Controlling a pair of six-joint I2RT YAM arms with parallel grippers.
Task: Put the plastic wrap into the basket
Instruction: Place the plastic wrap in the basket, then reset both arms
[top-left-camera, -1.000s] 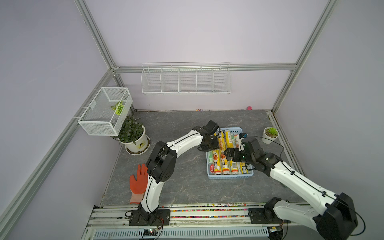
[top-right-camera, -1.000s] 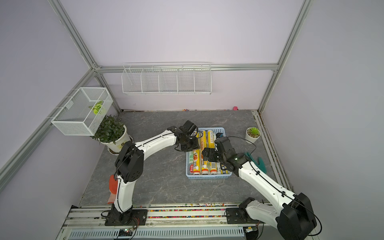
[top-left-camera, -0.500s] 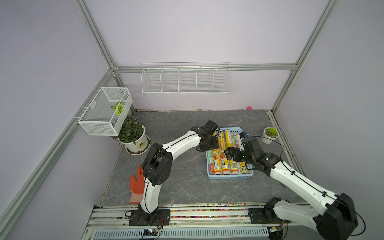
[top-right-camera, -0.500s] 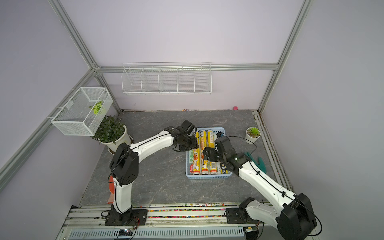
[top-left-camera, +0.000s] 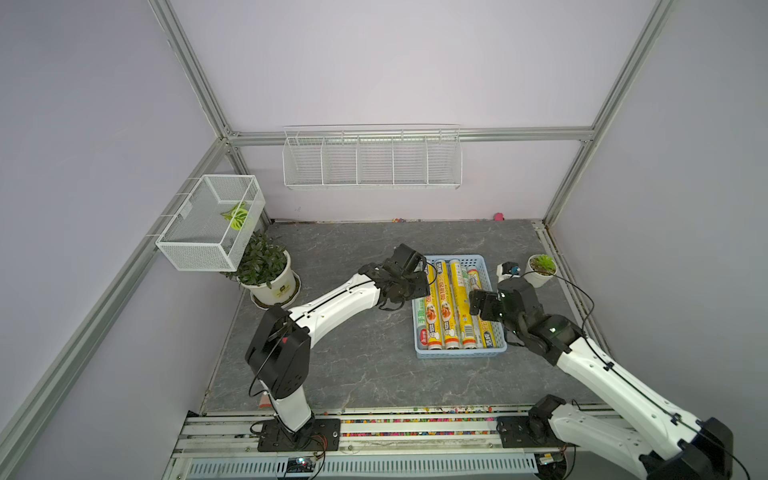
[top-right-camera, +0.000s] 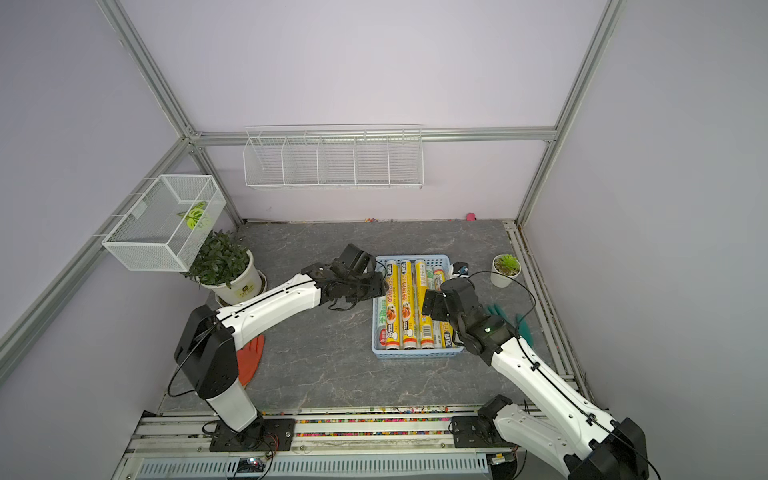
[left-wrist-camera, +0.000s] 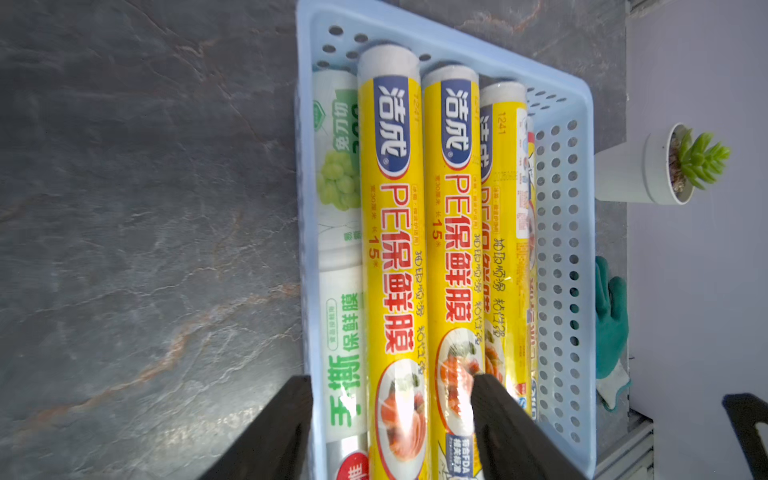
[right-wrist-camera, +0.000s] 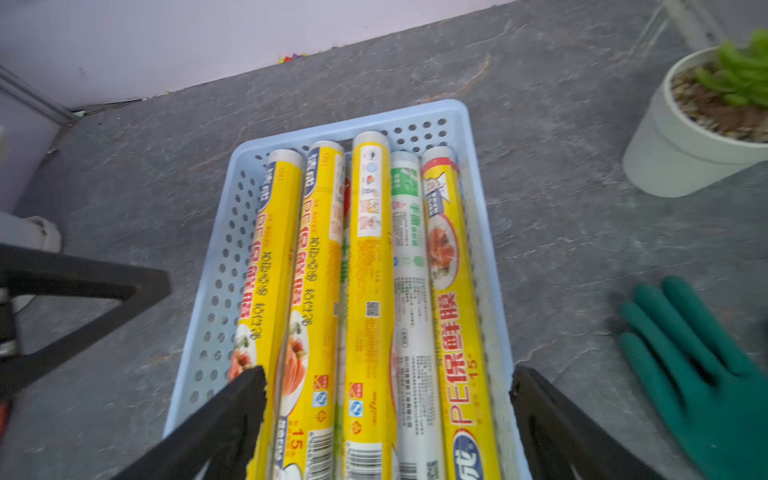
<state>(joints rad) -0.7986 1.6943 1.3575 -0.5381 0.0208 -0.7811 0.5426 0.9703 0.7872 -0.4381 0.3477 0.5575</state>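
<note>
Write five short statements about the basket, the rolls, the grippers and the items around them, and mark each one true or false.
1. The plastic wrap rolls lie side by side inside the basket. True.
2. The right gripper is clamped on a yellow roll. False: its fingers stand wide apart over the basket, holding nothing.
3. A green glove lies on the table beside the basket. True.
4. The succulent pot stands inside the basket. False: it stands on the table outside it.
5. The left gripper is open. True.
</note>
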